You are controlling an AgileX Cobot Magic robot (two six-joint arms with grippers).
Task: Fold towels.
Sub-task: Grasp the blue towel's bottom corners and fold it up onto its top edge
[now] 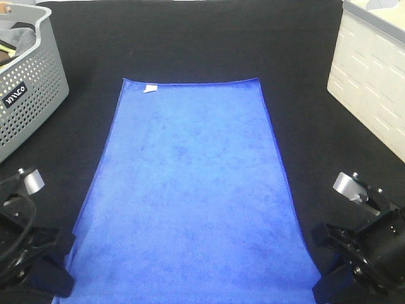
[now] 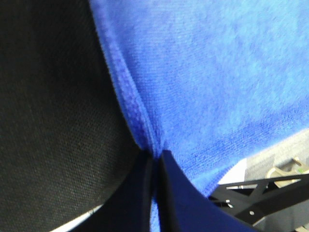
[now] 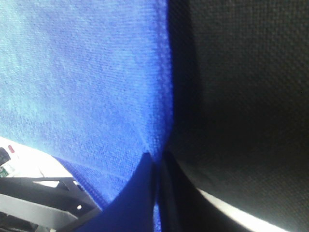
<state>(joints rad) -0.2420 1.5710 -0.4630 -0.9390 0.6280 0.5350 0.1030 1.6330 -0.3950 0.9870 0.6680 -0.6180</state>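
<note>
Exterior high: towel [image 1: 190,190] flat on black table [image 1: 190,38], tag [image 1: 150,88] at 11 o'clock.
Left hand [image 2: 155,155]: clamped on 7 o'clock corner.
Right hand [image 3: 157,160]: clamped on 5 o'clock corner.
Handling: likely light, limp; corner holds suit.

Towel [image 1: 190,190] flat on table [image 1: 202,38], centre. Basket [image 1: 35,95] far left, box [image 1: 373,82] far right. Left gripper [image 2: 157,155] and right gripper [image 3: 157,158] pinch towel's near corners.

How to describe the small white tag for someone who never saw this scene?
A blue towel lies spread on the black table. At its far edge, near the corner toward the grey basket, sits the tag, the only white spot on it.
</note>
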